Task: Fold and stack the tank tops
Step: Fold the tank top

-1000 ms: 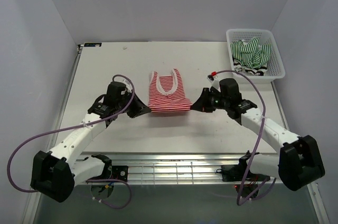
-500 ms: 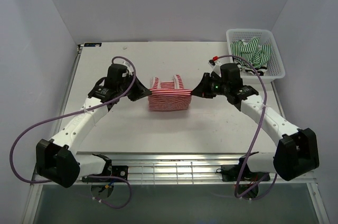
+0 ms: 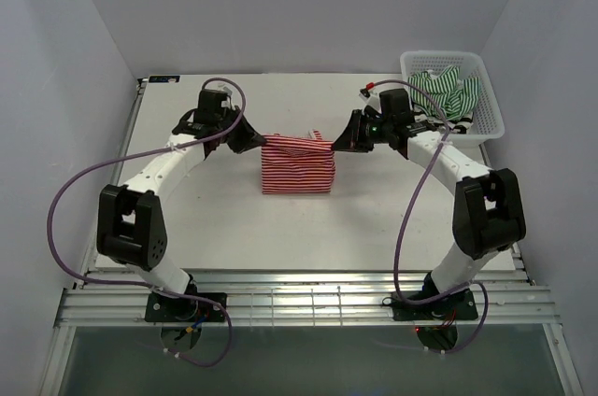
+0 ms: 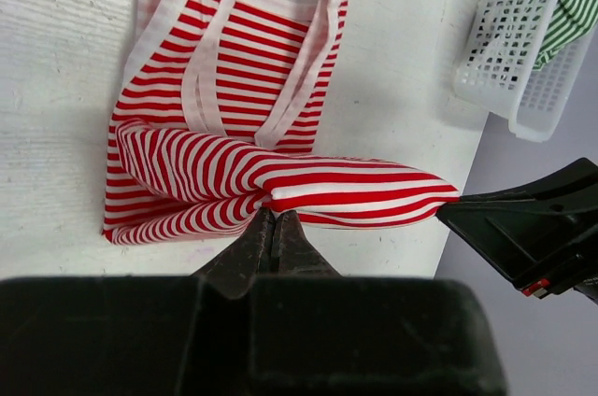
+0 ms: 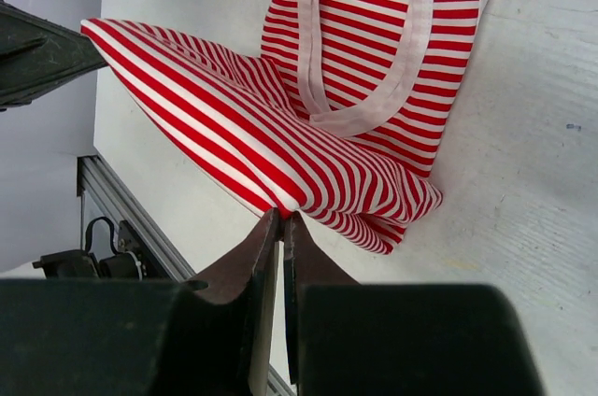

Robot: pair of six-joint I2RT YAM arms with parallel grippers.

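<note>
Left gripper (image 4: 273, 225) and right gripper (image 5: 281, 220) are each pinching an opposite end of the red-and-white tank top (image 3: 297, 164). Its raised fold is spanning between them, and the remainder is lying beneath them.

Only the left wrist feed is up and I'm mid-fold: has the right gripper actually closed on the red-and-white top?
Observer: Yes. In the right wrist view the right gripper is shut on the lifted folded edge of the red-and-white top.
Operator: Where does the top sit on the table?
Observer: From above, it lies near the middle of the table, stretched between the right gripper and the left gripper, apart from the basket.
</note>
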